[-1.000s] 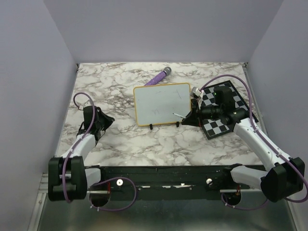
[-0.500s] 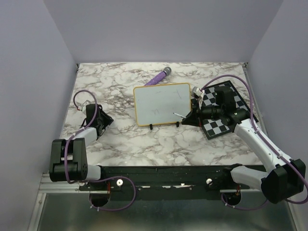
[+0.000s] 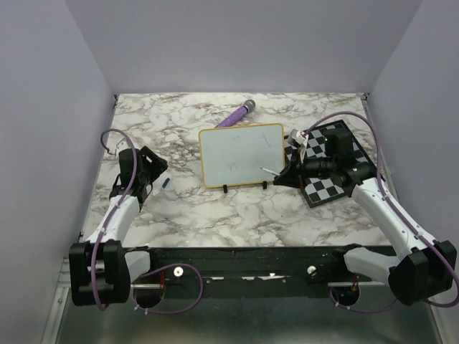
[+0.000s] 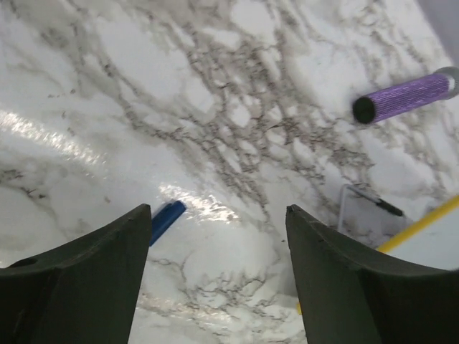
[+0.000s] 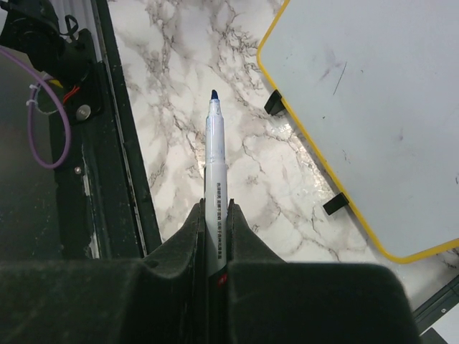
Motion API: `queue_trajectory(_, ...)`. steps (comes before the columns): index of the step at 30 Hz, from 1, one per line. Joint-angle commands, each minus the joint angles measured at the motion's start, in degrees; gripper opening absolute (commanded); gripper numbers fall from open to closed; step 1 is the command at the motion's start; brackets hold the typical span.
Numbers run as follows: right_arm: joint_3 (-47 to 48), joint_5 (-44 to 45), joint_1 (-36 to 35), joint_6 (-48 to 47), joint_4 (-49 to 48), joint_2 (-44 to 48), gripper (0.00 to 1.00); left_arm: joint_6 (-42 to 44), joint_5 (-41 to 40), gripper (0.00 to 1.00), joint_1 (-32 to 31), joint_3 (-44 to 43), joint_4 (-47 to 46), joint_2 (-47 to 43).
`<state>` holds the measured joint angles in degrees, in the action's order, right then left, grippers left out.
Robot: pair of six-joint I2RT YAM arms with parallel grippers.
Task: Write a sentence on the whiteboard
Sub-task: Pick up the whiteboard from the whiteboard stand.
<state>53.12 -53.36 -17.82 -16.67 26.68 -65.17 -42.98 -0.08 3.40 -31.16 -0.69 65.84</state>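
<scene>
Bearing a few faint strokes (image 3: 232, 165), the yellow-framed whiteboard (image 3: 240, 147) has rounded corners.

We see a table (image 3: 215, 215) patterned as white marble with grey-brown veins, a whiteboard (image 3: 240, 147) that is white with faint grey marks (image 3: 232, 165), a yellow frame and black feet (image 3: 225, 189), and a chessboard (image 3: 323, 190) checkered in black and white. The ribbed handle (image 3: 235, 115) is purple with a grey end, the small cap (image 4: 166, 217) is blue, and the marker (image 5: 215, 143) is white with a blue tip. We find the left gripper (image 4: 216, 211) and the right gripper (image 5: 215, 208) near-black, the arms (image 3: 391, 215) white with black joints, their cables (image 3: 333, 115) purple, and the walls (image 3: 237, 43) pale lavender.
</scene>
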Motion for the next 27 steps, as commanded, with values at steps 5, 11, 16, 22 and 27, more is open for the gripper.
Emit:
queue_trajectory(5,-0.21,-5.43,1.39,-7.23,4.17,1.18,0.01,8.61,17.97,0.95,1.61,-8.83,6.15,-4.15)
queue_trajectory(11,-0.13,-7.37,2.44,-9.87,5.67,1.09,0.0,8.61,37.51,0.99,2.75,-7.08,0.95,-2.65)
queue_trajectory(16,0.14,-7.81,4.81,-9.96,6.54,0.92,0.01,1.87,46.11,0.95,2.67,1.16,-14.65,-5.02)
queue_trajectory(22,-0.21,-10.09,7.63,-9.0,5.93,1.53,0.01,9.29,42.37,0.96,2.14,-3.79,-10.42,-8.45)
queue_trajectory(27,-0.04,-11.67,7.63,-9.26,6.19,0.92,0.0,12.93,36.47,0.99,2.66,-6.11,-0.81,-5.99)
